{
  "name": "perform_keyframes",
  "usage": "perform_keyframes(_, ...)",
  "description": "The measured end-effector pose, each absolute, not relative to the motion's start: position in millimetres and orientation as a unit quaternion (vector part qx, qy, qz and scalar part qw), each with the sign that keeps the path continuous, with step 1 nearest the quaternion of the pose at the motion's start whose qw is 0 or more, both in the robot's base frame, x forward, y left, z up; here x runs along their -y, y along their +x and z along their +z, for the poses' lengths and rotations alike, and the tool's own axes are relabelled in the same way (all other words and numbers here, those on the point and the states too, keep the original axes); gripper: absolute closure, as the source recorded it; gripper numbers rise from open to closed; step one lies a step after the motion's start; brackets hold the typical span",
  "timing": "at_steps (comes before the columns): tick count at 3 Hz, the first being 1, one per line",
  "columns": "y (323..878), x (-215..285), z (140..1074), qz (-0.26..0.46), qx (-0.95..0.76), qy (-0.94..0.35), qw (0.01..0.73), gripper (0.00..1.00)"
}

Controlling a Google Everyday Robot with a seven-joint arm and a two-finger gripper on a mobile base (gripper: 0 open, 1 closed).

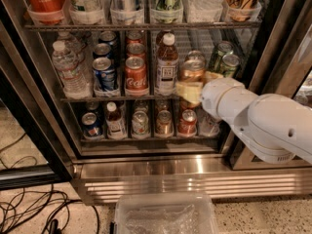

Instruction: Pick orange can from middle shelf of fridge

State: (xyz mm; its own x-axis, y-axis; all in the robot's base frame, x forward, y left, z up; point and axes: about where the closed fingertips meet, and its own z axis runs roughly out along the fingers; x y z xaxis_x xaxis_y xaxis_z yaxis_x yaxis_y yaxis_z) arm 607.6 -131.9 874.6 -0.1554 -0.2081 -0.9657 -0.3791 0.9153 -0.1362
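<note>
My tool [199, 83] enters the fridge [156, 168] from four o'clock and is clamped on the orange can [191, 68], with one yellow finger [187, 89] across its lower front. The can stands at the front of the middle shelf [97, 99], at three o'clock of a brown bottle [167, 65]. Green cans [225, 57] sit at its two o'clock.

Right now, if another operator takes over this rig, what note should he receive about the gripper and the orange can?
Gripper: inside the fridge, against the lower part of the orange can. Whether it has a hold cannot be confirmed.
Orange can: upright at the middle shelf, right of the brown bottle, left of the green cans.
Done: the gripper is at the can.
Left: confirm the grasp, then lift the can and draw it out of the fridge.
</note>
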Motion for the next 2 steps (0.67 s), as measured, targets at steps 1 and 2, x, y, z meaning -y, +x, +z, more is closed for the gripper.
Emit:
perform_keyframes(1, 567, 72, 871, 0.139, -0.785, -0.229, 0.559, 1.0)
perform_keyframes(2, 550, 69, 884, 0.174, -0.796, -0.25, 0.524, 1.0)
